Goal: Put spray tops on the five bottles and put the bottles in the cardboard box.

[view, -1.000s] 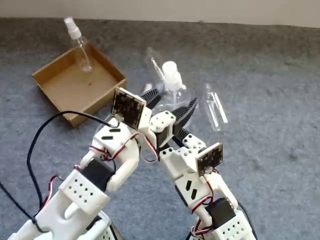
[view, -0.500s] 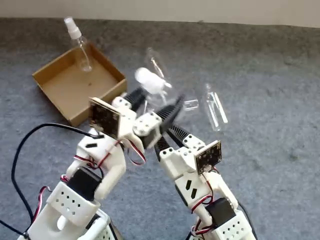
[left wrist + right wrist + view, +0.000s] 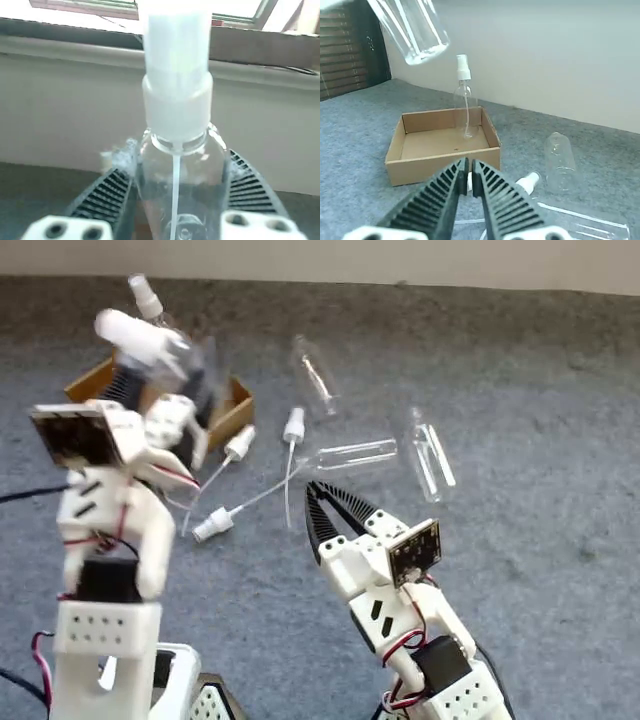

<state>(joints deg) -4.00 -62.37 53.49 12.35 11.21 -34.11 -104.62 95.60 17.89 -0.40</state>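
Left gripper [image 3: 165,380] clamped on capped bottle [image 3: 176,160], aloft above cardboard box [image 3: 420,170], which sits toward the tabletop's far-left corner; bottle's long axis tilted, spray top [image 3: 130,328] leaning toward the left edge, base lower, over the box's near-right wall; left arm far nearer; right gripper [image 3: 469,165] closed on nothing, near the middle of the high view. Bottle clear; top white, judged fully seated; dip tube visible.
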